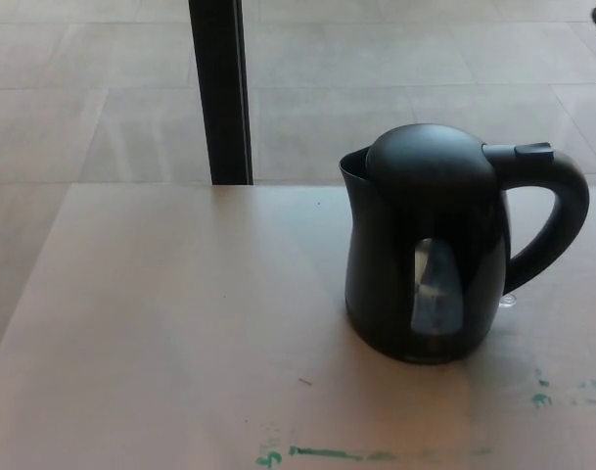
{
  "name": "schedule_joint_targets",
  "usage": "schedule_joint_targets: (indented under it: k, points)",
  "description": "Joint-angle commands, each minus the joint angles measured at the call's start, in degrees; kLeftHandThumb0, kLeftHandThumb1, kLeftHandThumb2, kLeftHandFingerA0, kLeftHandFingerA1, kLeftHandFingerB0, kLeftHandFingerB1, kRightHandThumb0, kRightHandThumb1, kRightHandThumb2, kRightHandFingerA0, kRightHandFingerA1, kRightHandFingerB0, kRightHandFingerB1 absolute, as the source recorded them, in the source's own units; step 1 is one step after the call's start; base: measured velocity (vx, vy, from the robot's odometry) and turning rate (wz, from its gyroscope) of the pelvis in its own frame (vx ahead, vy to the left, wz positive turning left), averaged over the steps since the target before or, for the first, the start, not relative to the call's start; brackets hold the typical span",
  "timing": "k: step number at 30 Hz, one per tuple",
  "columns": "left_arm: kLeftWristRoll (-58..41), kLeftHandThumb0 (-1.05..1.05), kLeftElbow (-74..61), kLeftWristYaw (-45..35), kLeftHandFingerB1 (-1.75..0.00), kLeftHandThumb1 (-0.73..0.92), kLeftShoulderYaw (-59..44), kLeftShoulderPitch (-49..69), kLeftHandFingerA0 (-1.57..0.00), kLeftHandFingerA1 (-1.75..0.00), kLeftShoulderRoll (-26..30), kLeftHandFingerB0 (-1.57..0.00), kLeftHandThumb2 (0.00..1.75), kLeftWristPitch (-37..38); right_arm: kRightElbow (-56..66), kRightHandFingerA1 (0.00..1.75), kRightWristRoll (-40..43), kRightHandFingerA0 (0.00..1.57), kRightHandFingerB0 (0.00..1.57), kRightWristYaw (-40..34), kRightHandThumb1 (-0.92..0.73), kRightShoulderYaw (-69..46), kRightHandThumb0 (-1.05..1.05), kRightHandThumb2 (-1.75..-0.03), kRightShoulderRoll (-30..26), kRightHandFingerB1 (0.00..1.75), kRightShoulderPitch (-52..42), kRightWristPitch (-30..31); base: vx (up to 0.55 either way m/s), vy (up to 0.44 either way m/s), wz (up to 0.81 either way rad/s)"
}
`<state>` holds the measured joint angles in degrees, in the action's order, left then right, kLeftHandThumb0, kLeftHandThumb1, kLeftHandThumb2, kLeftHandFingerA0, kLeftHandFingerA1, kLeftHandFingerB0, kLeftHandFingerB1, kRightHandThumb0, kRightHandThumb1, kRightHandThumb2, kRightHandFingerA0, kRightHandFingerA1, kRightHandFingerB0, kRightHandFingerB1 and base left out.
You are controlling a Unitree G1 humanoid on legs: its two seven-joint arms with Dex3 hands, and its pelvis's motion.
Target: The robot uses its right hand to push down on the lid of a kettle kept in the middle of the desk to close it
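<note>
1. Hands almost wholly out of view: only a bit of the right hand shows at the top right edge, the left hand not at all, so impossible to tell how far open either is or whether anything is held.
2. Nothing touching the kettle (444, 250); standing upright and alone on the tabletop (170, 313), toward the right side, nearer the far edge than the near one, spout to picture left, handle (557, 220) arching toward the right edge.
3. Lid (430, 162) lying domed and flush over the body, no gap visible at the rim; judged closed, though the latch by the handle's top cannot be checked from here.
4. Risk one: lid only resting rather than clicked home; would spring back up if the press was too light or off-centre.
5. Risk two: any second push landing near the spout side or the handle, tipping or sliding the kettle across the smooth tabletop, since nothing braces it.
6. Risk three: with the kettle toward the right edge, a returning right arm clipping the handle and swinging the body round.
7. Farther out: green marks (327, 453) along the near edge, a dark post (219, 93) beyond the far edge, tiled floor (82, 98) behind.
</note>
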<state>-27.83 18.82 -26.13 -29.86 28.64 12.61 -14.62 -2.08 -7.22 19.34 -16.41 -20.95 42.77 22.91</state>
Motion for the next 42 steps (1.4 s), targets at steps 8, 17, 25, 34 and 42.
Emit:
schedule_joint_targets:
  k: [8, 17, 25, 34, 42]
  points:
    - [0.54, -0.97, 0.96, 0.7, -0.56, 0.63, -0.58, 0.62, -0.63, -0.62, 0.91, -0.56, 1.08, -0.08, -8.4, 0.43, 24.04, 0.3, 0.27, 10.89, -0.92, -51.5, -0.82, -0.78, -11.41, 0.33, -33.88, -6.6, -0.01, -0.002, 0.0]
    - [0.06, -0.98, 2.81, 0.14, -0.57, 0.61, -1.11, -0.23, -0.62, -0.62, 1.36, -0.55, 1.07, -0.03, -29.19, 0.55, 21.99, 0.21, 0.17, 8.3, -0.92, -54.19, -0.79, -0.79, -13.52, 0.39, -44.49, -17.18, -0.02, -0.003, 0.0]
    - [0.74, -1.01, 2.85, -0.23, -0.49, 0.83, -0.6, -0.18, -0.66, -0.53, 1.55, -0.55, 0.65, 0.85, -45.81, 0.64, 22.53, 0.2, 0.12, 3.51, -0.92, -54.85, -0.79, -0.77, -10.02, 0.45, -48.51, -25.38, 0.0, 0.0, 0.0]
    - [4.3, -1.01, 5.09, 0.49, -0.48, 0.86, 1.46, 0.05, -0.63, -0.57, 2.6, -0.57, 0.66, 2.85, -60.31, 0.69, 24.79, 0.24, 0.17, -2.17, -0.75, -55.77, -0.76, -1.05, -5.63, 0.56, -48.73, -28.35, 0.0, 0.0, 0.0]
    - [6.66, -1.01, 9.22, 2.1, -0.52, 0.83, 2.47, -0.3, -0.68, -0.61, 3.98, -0.6, 0.66, 3.99, -59.42, 0.81, 21.24, 0.25, 0.25, -3.27, -0.92, -49.83, -0.74, -0.71, -0.43, 0.51, -49.77, -31.32, 0.0, 0.0, 0.0]
